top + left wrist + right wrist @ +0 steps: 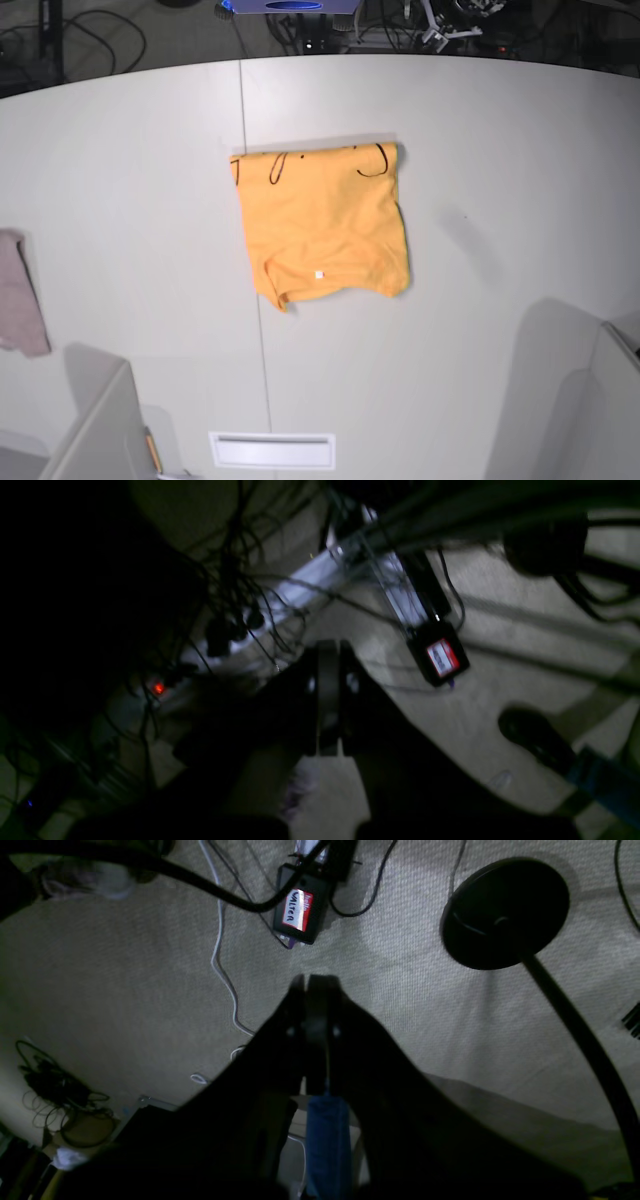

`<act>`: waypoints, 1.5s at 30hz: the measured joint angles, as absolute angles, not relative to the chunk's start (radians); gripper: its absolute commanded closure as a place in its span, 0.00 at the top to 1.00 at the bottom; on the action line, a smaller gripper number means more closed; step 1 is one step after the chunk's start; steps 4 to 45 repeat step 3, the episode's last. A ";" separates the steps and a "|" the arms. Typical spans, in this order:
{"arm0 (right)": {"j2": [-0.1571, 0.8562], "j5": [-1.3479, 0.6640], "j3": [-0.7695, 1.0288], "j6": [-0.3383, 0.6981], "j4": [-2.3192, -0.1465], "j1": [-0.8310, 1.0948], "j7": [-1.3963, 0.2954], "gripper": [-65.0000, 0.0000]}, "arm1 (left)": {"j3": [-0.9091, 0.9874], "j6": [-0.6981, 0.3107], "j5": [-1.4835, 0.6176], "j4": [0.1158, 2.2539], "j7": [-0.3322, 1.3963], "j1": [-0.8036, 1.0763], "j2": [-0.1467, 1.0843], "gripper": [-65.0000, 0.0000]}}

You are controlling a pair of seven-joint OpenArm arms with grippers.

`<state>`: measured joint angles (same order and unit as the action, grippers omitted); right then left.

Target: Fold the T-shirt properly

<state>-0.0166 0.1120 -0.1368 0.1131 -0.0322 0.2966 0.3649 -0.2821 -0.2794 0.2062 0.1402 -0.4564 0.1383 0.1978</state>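
T-shirt [322, 222] lies near the middle of the counter [500, 150], folded to a rough rectangle – black line marks along its far edge, small white tag [319, 274] near the near edge. Near edge is uneven: lower-left corner droops to a point and the right side bulges out, so the fold looks done but not neat.

Neither arm shows over the counter in the base view. Both wrist cams look down at carpet and cables, not at cloth. Left gripper [327, 655]: jaws pressed together, nothing visible between them. Right gripper [315, 990]: jaws also closed, no shirt in them; a blue strip sits behind the jaws lower down, can't tell what it is.

Judgement: task is at or near its end, arms parked off to the sides.

Risks from here:
- If another fold or tidy-up is tried, jaws must open first – coming in closed would just shove the stack and undo layers.
- A pinch at the drooping corner may catch the top layer only and peel it open.
- Pinkish cloth [20, 300] at the counter's left edge is well apart from the shirt – unlikely to be mistaken for it.
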 measured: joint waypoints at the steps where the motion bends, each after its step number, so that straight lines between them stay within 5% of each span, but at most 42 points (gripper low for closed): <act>1: -0.017 0.112 -0.137 0.113 -0.032 0.291 0.364 0.00 | -0.282 -0.279 0.205 0.140 -0.457 0.139 0.197 0.00; 45: -0.015 0.112 -0.137 0.113 -0.033 0.281 0.368 0.00 | -0.280 -0.279 0.206 0.140 -0.456 0.148 0.197 0.00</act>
